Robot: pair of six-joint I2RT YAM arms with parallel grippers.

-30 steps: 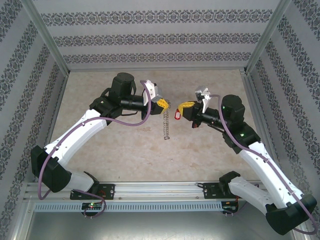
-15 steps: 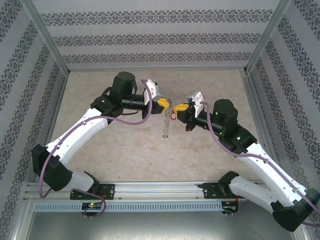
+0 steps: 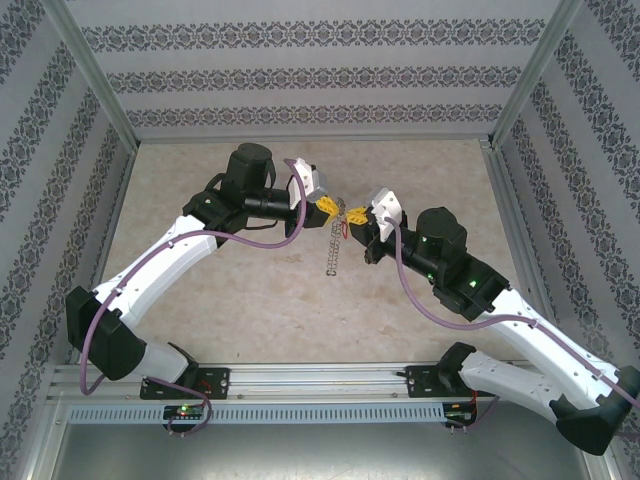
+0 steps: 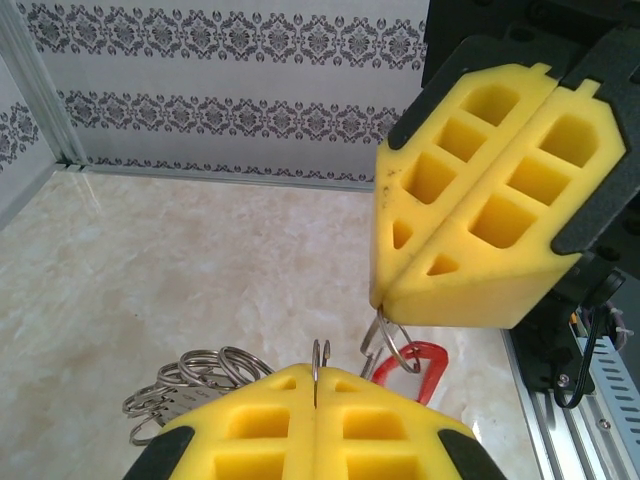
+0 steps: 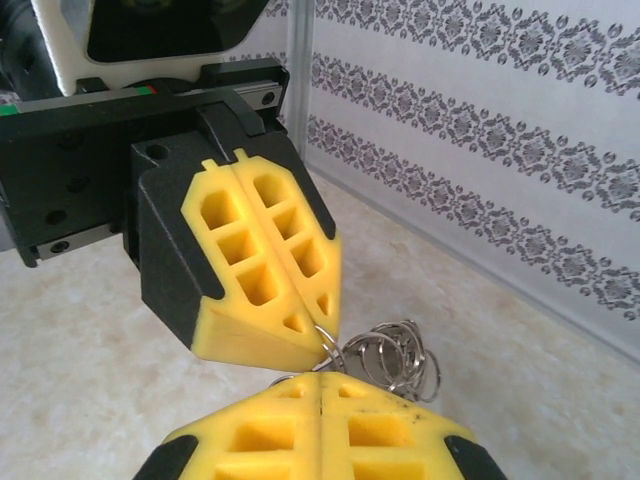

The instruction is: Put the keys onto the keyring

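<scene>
The left gripper was clenched on the keyring; the right gripper, just beside it, clamped the red key by its ring; the key dangled beneath.

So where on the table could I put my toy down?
Two bare patches of table: the wide one between the front rail and the dangling keyring, and the strip along the back wall. The middle is crowded: the left gripper and right gripper meet there, holding keyring and key.

My feed shows a pale, marbled beige worktop. I cannot tell whether the keyring's lower end, near the middle, rests on it.
</scene>
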